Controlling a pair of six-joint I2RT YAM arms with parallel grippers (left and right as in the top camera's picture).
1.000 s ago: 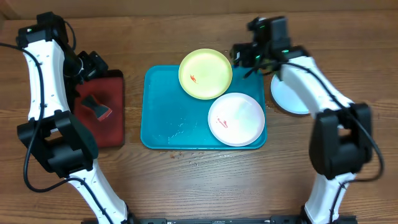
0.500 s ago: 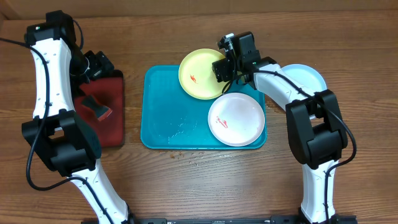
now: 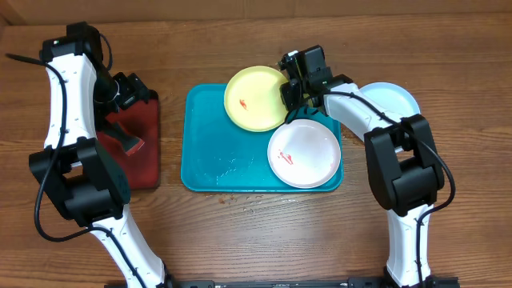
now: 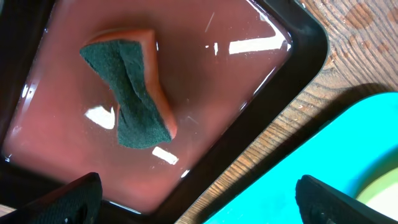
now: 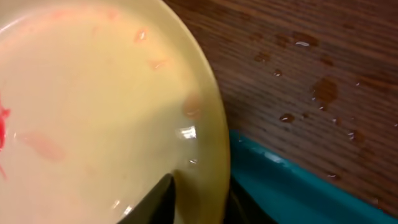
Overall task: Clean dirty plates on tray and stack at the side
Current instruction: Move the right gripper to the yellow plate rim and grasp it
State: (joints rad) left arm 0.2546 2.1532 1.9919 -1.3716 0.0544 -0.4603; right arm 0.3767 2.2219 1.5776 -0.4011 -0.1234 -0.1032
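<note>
Three plates, two trays (image 3: 212,144).

Change from half a second earlier: the yellow plate (image 3: 254,98) has shifted slightly left along the tray's far rim, and the right gripper (image 3: 292,90) has gone with it. The white plate (image 3: 304,154), blue plate (image 3: 396,96) and left arm are about as before.

Obscured: the blue plate, on the tabletop (image 3: 264,232) right of the tray, is partly covered by the right arm. The right wrist view cuts off all but two dark fingertips, one on each side of the yellow plate's rim.

Pose: the right arm reaches left over the tray, jaws clamped on the yellow plate's right rim. That plate overhangs the tray's far edge. The white plate lies at the tray's near right corner. The left gripper (image 4: 199,208) hangs over the red tray (image 4: 205,93) and sponge (image 4: 130,93), jaws wide apart.
</note>
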